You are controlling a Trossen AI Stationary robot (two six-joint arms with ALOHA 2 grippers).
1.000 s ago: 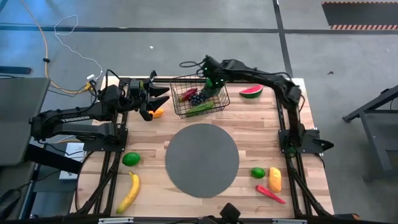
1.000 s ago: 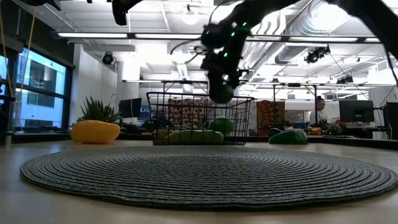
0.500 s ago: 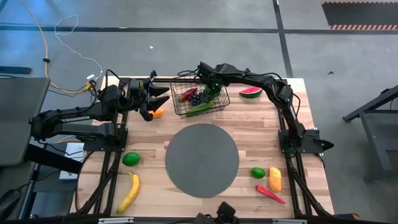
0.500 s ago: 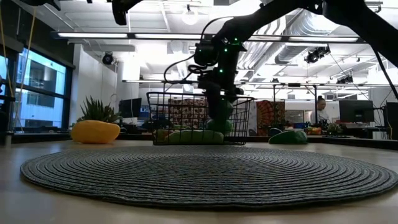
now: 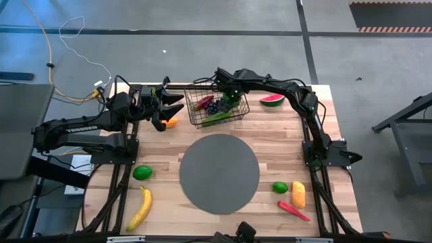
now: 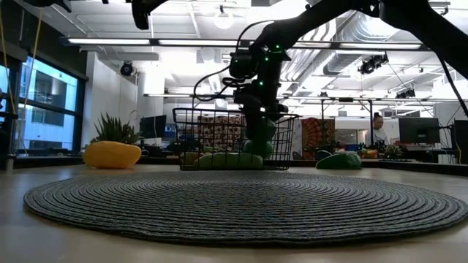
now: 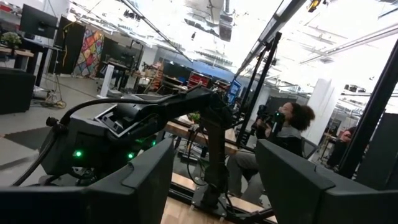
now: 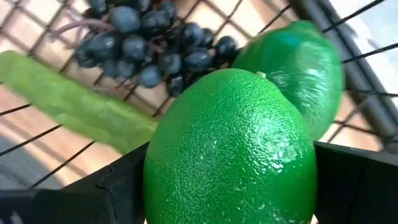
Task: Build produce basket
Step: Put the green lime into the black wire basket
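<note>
While the lime [image 8: 233, 149] sits clamped between the right gripper [image 5: 229, 94] fingers, held just above the basket [image 5: 217, 102] floor, the job looks about half done. Directly below: grapes [image 8: 152, 43], cucumber [image 8: 74, 102], another lime [image 8: 298, 62], all glossy plastic on thin wire mesh. Still outside, well apart: watermelon slice [image 5: 273, 100], banana [image 5: 140, 208], chilli [image 5: 292, 210]. Left gripper [image 5: 172, 104] waits beside the basket, half open, empty.

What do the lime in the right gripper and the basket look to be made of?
Lime: probably moulded plastic; glossy, evenly pebbled skin with bright highlights. Basket: looks like thin black metal wire, likely coated; an open see-through grid shows the grapes inside.
</note>
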